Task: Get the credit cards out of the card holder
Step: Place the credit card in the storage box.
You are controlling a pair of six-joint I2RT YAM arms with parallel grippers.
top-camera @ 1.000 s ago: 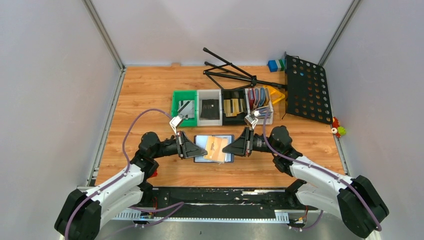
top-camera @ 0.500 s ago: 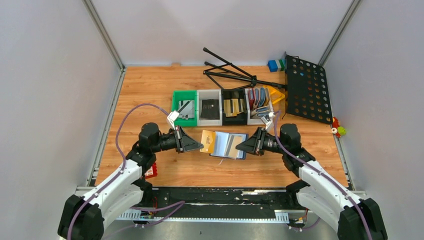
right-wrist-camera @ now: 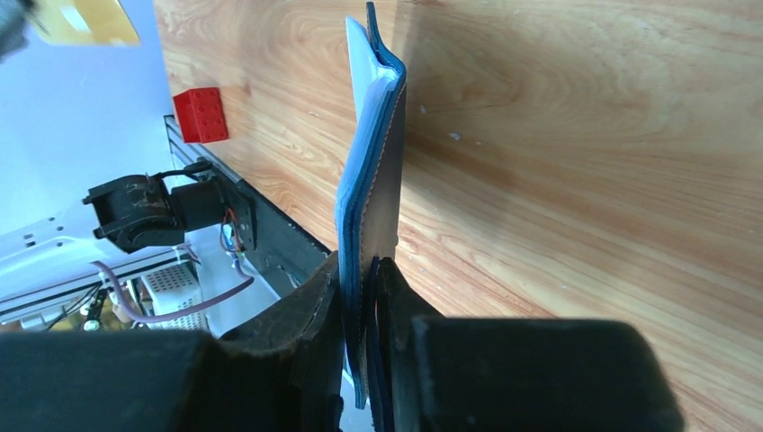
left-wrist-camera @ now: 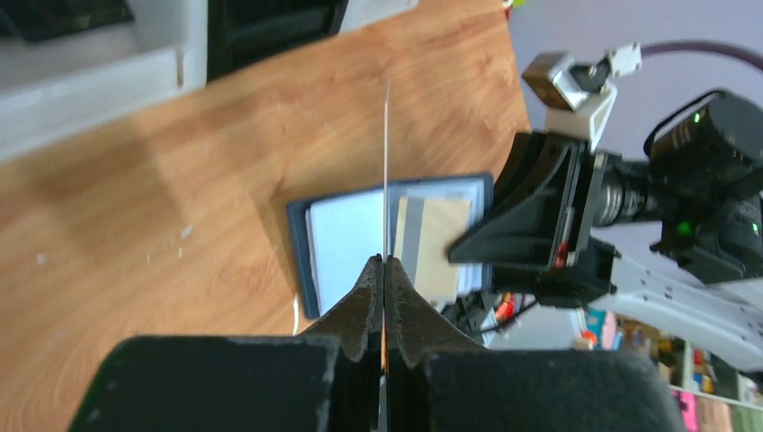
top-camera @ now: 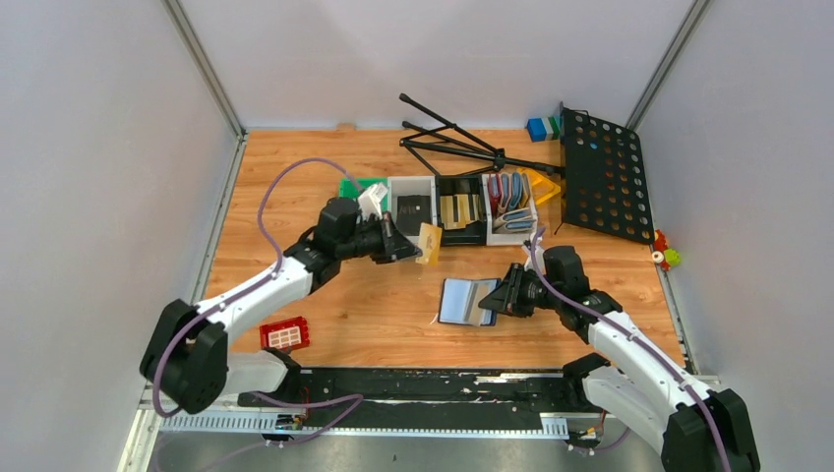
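2 pincers engaged. The left pincer (top-camera: 417, 247) is pressed together on 1 tan-gold card (top-camera: 429, 243), held on edge above the table (top-camera: 295, 187), just in front of the row of 4 bins (top-camera: 411, 208). In the left wrist view this card is a thin line rising from between the closed fingertips.

The right pincer (top-camera: 500, 298) is clamped on the right edge of the card holder (top-camera: 460, 301). The holder is open near the middle of the table, pale inside facing up, navy border visible. Cannot tell whether its left half rests on the wood. 1 second card (left-wrist-camera: 437, 245), tan with a grey stripe, sits in the holder's right pocket beside the right pincer. 1 red brick (top-camera: 284, 334) lies near the left arm's base.
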